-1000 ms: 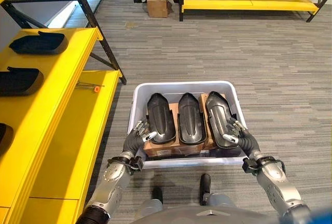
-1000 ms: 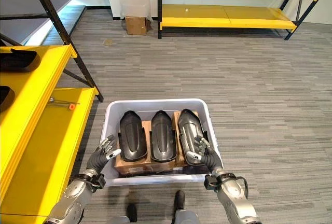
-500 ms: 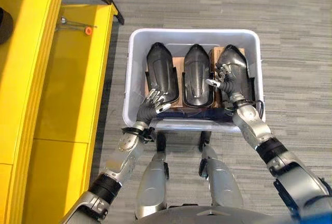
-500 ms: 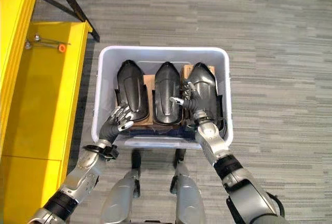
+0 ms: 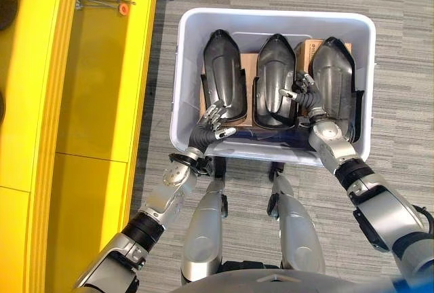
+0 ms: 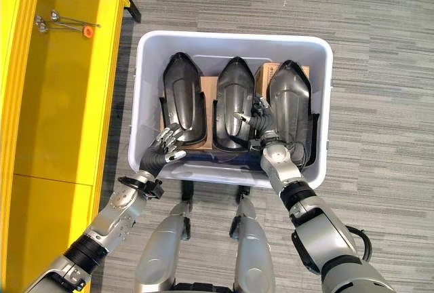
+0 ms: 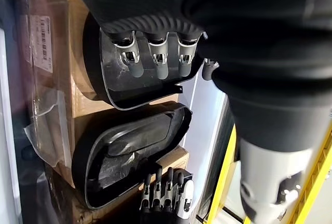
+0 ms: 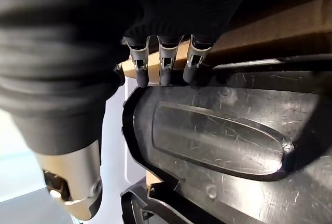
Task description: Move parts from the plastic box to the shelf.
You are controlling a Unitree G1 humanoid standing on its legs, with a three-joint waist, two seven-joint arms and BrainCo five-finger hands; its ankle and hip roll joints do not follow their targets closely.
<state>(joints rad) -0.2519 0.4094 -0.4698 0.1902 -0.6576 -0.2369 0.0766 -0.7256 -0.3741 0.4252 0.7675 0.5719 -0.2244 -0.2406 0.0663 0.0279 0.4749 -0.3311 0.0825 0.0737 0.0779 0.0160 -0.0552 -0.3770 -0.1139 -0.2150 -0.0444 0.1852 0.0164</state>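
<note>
A pale plastic box (image 5: pixel 271 14) stands on the floor with three black moulded parts side by side on cardboard. My left hand (image 5: pixel 211 129) reaches over the near rim, its fingers (image 7: pixel 158 62) relaxed and open just above the near end of the left part (image 5: pixel 224 76), holding nothing. My right hand (image 5: pixel 309 100) lies between the middle part (image 5: pixel 277 69) and the right part (image 5: pixel 333 69). Its fingers (image 8: pixel 162 67) are open, at the middle part's right edge, and the thumb stretches towards the middle part.
A yellow shelf (image 5: pixel 102 69) runs along the box's left side, close to it. Small metal tools with an orange piece (image 6: pixel 85 30) lie on it at the far end. Grey striped carpet surrounds the box.
The camera has tilted further down over the box. Both hands have reached deeper into it: the left over the near rim to the left part, the right to between the middle and right parts.
</note>
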